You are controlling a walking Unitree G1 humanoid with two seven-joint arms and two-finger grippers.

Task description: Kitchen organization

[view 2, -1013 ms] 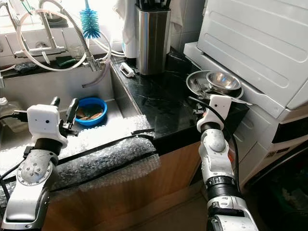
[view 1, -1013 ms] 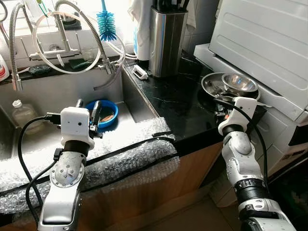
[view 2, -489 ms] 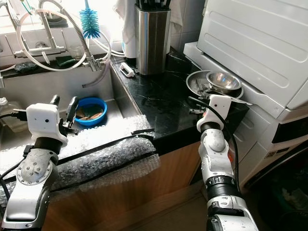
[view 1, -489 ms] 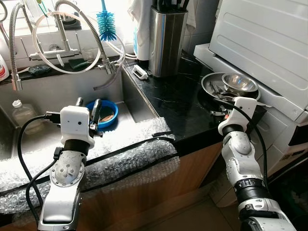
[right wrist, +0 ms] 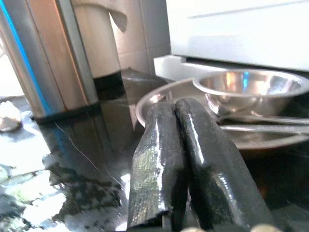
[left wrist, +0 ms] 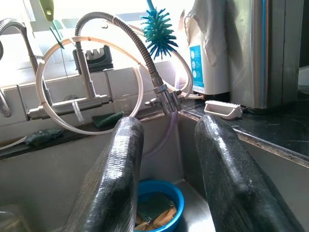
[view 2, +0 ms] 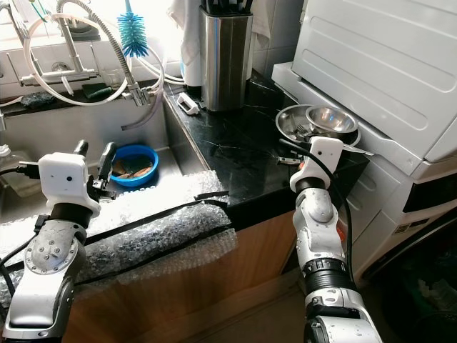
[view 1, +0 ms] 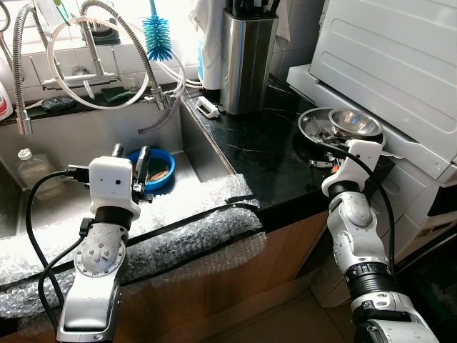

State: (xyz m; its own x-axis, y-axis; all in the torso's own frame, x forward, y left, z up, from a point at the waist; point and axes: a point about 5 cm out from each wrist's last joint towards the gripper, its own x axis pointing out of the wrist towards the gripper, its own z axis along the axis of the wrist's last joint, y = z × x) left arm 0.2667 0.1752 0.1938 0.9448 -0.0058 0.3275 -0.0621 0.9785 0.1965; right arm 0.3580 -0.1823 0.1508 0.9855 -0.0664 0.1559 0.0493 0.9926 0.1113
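Two grippers we see: our right gripper (right wrist: pixel 176 159), jaws pressed together and empty, sits over the black tabletop (view 1: pixel 250 146) edge just before the metal pan (view 1: pixel 318 128) holding a steel bowl (view 1: pixel 355 123). Our left gripper (left wrist: pixel 164 159), jaws parted and empty, hangs above the sink (view 1: pixel 64 143) near the blue bowl (view 1: pixel 158 166).

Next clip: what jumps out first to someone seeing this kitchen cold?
The bright blue bowl in the steel sink stands out, with the open left gripper hovering just in front of it. On the black counter to the right, the shut right gripper points at stacked steel bowls beside a white appliance. Bubble wrap drapes the sink's front edge.
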